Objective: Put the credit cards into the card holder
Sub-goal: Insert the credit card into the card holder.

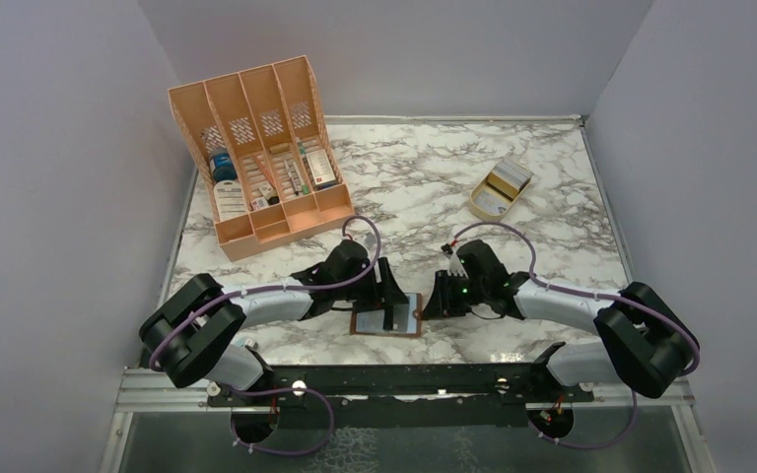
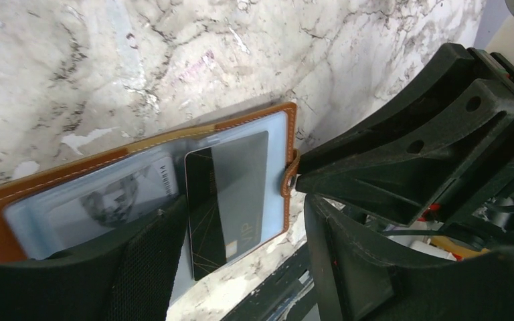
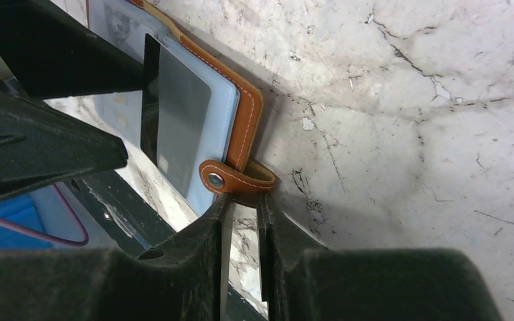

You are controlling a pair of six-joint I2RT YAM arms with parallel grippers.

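Marble tabletop: black card half-sleeved in wallet, long axis toward twelve o'clock; left gripper spread over it, right gripper pinching snap tab.

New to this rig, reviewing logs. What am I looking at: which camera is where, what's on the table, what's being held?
Two robot arms sit bolted at the near table edge. The wide picture is from a fixed camera overhead; the other two are from cameras on each wrist.

On the marble table: an orange slotted organiser, a small yellow open box with cards in it, and an open brown card holder.

The left tool is over the holder, where a dark credit card sits partly in a clear sleeve. The right tool has its fingers closing around the snap tab.
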